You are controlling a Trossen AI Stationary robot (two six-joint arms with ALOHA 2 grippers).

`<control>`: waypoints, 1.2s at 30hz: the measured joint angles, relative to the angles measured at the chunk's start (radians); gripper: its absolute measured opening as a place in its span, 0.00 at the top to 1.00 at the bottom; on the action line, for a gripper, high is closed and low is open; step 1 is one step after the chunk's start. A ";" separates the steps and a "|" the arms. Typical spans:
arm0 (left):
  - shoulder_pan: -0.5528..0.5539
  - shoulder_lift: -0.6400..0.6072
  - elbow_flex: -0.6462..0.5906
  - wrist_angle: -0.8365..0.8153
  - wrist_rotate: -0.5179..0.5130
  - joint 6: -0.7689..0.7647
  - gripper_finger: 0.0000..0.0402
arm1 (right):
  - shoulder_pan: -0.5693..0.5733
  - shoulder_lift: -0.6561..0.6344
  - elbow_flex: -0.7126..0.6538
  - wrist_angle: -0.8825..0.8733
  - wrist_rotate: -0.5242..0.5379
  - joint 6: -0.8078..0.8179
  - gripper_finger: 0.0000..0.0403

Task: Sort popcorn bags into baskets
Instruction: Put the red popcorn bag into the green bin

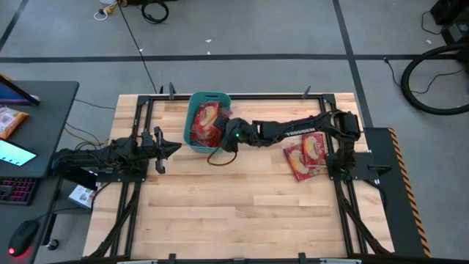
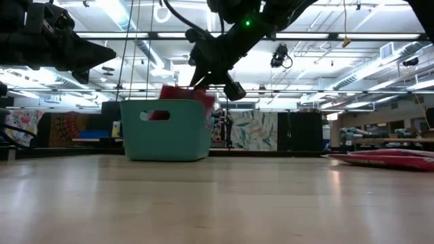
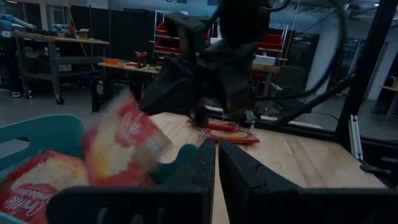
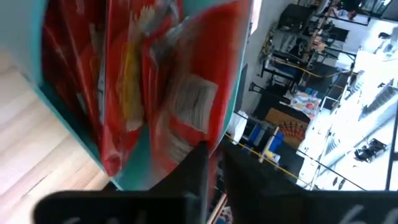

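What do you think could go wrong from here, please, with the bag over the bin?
The right claw hangs at the teal bin's right rim, and its red bag tilts over that edge, so it may slide outside. Bags already inside are piled up, so another could perch on them and spill over.

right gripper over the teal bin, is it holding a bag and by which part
Yes, by its edge. The right gripper is at the basket rim with a blurred popcorn bag; its fingers are closed on it. The left gripper holds nothing.
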 joint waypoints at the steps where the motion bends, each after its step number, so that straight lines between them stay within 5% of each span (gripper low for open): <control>1: 0.000 0.000 0.000 0.000 0.000 0.000 0.94 | -0.009 0.000 0.000 0.000 -0.015 -0.001 0.85; 8: 0.000 0.000 0.000 0.000 0.000 0.000 0.94 | -0.041 0.000 0.000 0.033 0.013 0.018 0.70; 15: 0.000 0.000 0.000 0.000 0.000 -0.002 0.94 | -0.020 0.000 0.000 0.036 0.088 0.257 0.67; 23: 0.000 0.000 0.000 -0.002 0.000 -0.003 0.94 | -0.036 0.000 0.000 -0.256 0.219 0.636 0.67; 26: 0.000 0.000 0.000 -0.001 0.000 -0.004 0.94 | -0.046 0.000 -0.001 -0.360 0.199 0.805 0.67; 30: 0.000 0.000 0.000 0.000 0.000 -0.004 0.94 | -0.070 0.000 -0.007 -0.407 0.047 0.955 0.67; 36: 0.000 0.000 0.000 0.000 0.000 -0.004 0.94 | -0.087 0.000 -0.074 -0.285 0.048 0.857 0.67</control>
